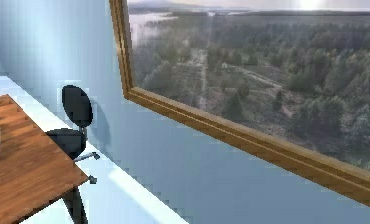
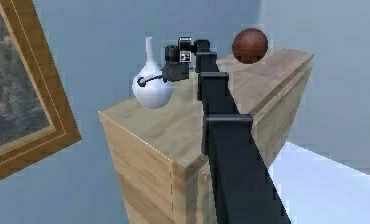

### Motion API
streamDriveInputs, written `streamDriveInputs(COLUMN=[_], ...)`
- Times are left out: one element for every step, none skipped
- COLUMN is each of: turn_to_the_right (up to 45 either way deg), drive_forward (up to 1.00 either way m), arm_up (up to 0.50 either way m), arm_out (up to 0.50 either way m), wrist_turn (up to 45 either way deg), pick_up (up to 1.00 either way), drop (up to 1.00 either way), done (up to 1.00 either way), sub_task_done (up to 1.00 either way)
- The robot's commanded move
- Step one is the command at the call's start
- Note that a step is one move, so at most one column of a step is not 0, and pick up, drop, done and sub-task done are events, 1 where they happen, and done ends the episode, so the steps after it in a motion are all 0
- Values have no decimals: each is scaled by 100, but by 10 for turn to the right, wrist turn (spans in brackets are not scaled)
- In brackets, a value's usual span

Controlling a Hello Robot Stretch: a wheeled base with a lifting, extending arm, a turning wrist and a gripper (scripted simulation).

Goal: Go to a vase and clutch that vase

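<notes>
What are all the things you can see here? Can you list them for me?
picture: one, dark green landscape in a brown wooden frame, forward view's right; likely the same one at the arm side view's left edge
chair: one, black, forward view's left
table: one, brown wood, forward view's bottom left
cabinet: one, light wood, arm side view's middle
vase: one, white, standing on the cabinet's top
ball: one, reddish brown, on the cabinet's top, right of the vase
arm: one, dark, rising from the arm side view's bottom edge
gripper: one, dark, at the arm's far end near the vase; cannot tell whether it holds anything
</notes>
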Motion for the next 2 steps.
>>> streamDriveInputs(turn_to_the_right=[0,0], drive_forward=[0,0], arm_up=[0,0], arm_out=[0,0], wrist_turn=[0,0], pick_up=[100,0], drop=[0,0], done=[0,100], sub_task_done=[0,0])
